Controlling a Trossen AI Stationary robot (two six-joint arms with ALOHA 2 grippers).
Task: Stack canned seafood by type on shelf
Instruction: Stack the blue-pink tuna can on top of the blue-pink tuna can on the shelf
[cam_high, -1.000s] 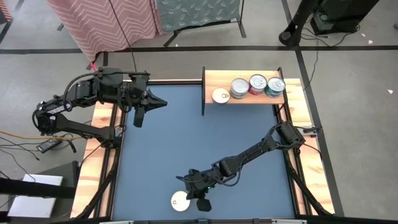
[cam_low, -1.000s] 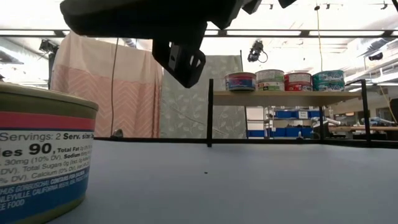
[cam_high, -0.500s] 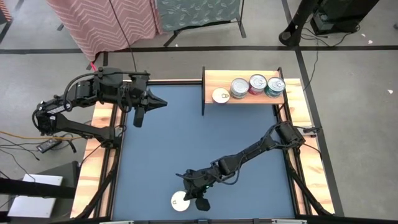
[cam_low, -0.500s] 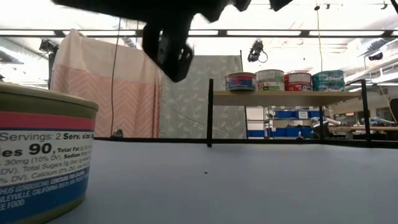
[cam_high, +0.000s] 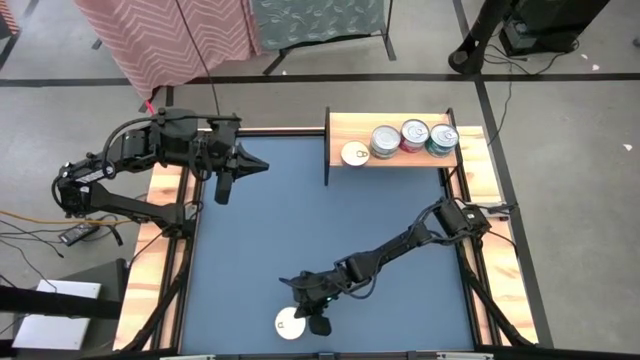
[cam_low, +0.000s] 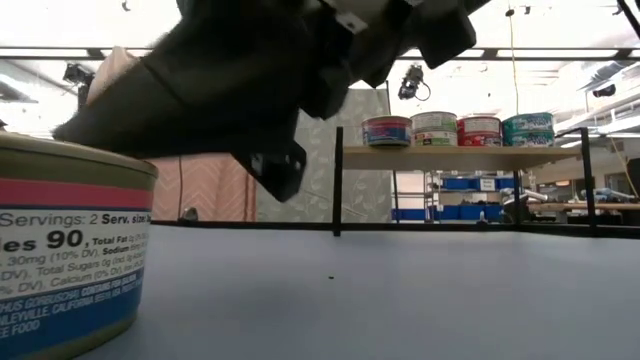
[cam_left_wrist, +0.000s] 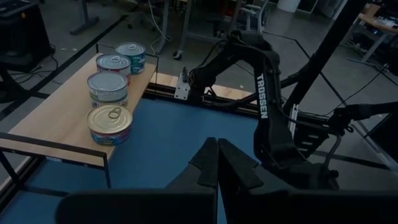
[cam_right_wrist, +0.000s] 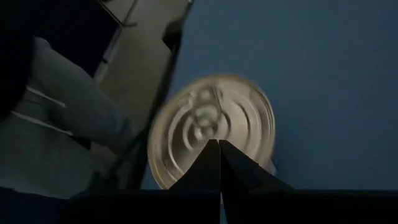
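A tin with a pale lid (cam_high: 288, 323) stands on the blue table near its near edge. It fills the left of the low view (cam_low: 70, 250), showing a red and blue label. My right gripper (cam_high: 316, 322) is shut, low beside the tin's right side; its wrist view shows the tips (cam_right_wrist: 219, 144) before the lid (cam_right_wrist: 211, 121). The light-wood shelf (cam_high: 345, 128) stands at the far edge with several tins (cam_high: 400, 140) in a row on it. My left gripper (cam_high: 262, 163) is shut and waits over the far left of the table. My right gripper has its shut tips right at the edge of the tin's lid (cam_right_wrist: 214, 134), coming slanting down from the table's right. I cannot tell whether they touch it. The tin stands flat on the table.
Wooden side rails (cam_high: 165, 250) run along the table's left and right. The shelf's dark upright (cam_high: 327, 150) stands at its left end. The blue surface (cam_high: 330, 220) stretches between the shelf and the near tin. My right arm (cam_high: 400, 245) lies across its right half.
My right gripper has moved down and toward the table's left, coming closer to the near tin; in the low view it has dropped from the top of the picture to the height of the tin. The tin has stayed in place.
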